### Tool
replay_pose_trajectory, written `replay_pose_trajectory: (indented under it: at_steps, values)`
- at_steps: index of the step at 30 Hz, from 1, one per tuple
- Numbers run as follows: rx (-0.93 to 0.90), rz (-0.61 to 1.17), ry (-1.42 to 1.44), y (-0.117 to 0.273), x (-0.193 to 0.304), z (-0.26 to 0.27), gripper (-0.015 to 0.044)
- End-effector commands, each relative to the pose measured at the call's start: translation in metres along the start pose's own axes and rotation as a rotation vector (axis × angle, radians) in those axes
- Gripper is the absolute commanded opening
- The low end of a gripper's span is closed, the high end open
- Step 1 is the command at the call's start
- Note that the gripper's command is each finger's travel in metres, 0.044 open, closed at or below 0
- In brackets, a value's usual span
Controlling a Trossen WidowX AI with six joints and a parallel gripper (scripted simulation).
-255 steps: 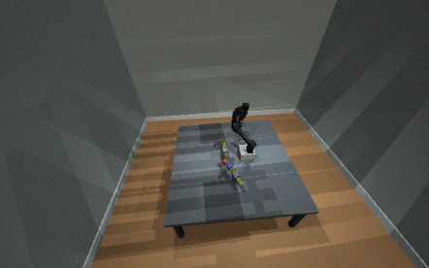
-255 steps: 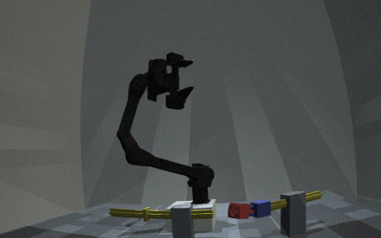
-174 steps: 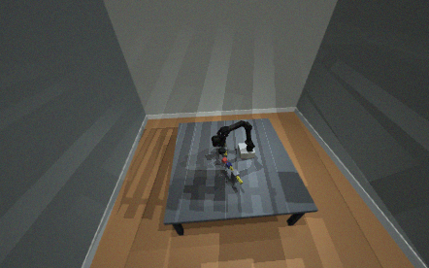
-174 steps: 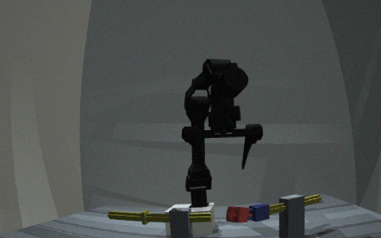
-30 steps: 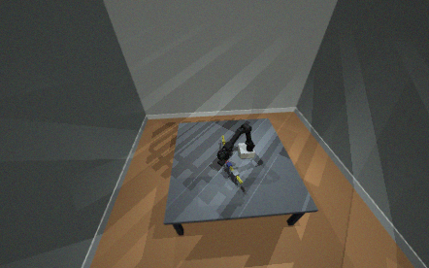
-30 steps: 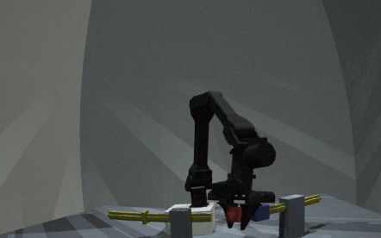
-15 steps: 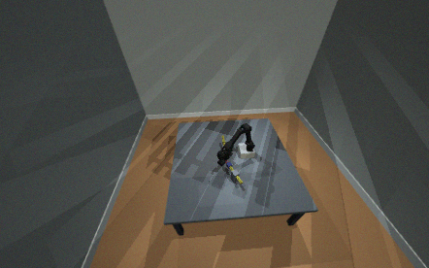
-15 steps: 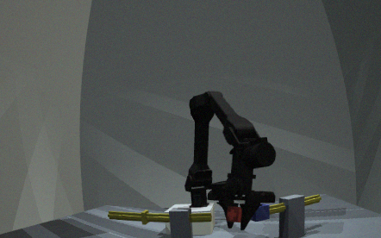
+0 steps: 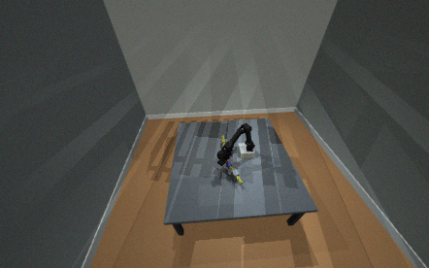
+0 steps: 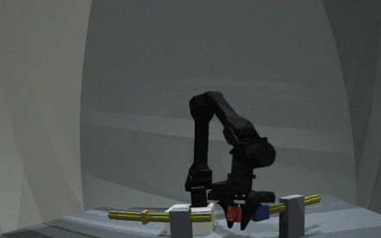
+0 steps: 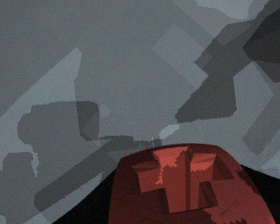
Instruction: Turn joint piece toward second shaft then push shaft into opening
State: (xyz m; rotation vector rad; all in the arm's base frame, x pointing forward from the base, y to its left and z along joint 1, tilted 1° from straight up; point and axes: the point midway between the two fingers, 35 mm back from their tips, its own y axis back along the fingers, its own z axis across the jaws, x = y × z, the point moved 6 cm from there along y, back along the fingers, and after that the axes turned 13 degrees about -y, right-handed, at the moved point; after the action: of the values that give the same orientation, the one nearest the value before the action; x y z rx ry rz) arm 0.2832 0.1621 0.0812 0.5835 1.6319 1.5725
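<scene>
My gripper [image 10: 237,222] [image 9: 225,161] is shut on the red square joint piece [image 10: 234,213] [image 11: 184,203], holding it just above the table. In the wrist view the red piece fills the lower middle between my dark fingers, showing its recessed face. A blue part [image 10: 262,212] sits right beside the red piece. One yellow shaft [image 10: 307,199] runs from there to the right through a grey block [image 10: 291,213]. Another yellow shaft [image 10: 152,216] [image 9: 223,140] lies to the left, passing a second grey block [image 10: 180,221]. The left shaft's end [image 9: 239,179] shows just left of the gripper.
The arm stands on a white base block [image 10: 207,212] [image 9: 247,154] near the middle of the grey table [image 9: 268,199]. The table stands on a wooden floor [image 9: 142,233] in a walled room.
</scene>
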Motion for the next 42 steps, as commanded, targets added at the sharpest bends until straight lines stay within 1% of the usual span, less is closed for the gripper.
replay_pose_trajectory:
  at_steps: [1,32,33,34,39,42]
  values:
    - [0.0,-0.005,0.003,-0.0002,-0.0005,0.0001,0.0182]
    - [0.0,-0.005,0.003,-0.0002,-0.0005,0.0001,0.0182]
    - [0.0,0.0,0.0,0.0,0.0,0.0,0.0156]
    - [0.0,0.0,0.0,0.0,0.0,0.0,0.0147]
    - [0.0,0.0,0.0,0.0,0.0,0.0,0.0147]
    - [0.0,0.0,0.0,0.0,0.0,0.0,0.0068]
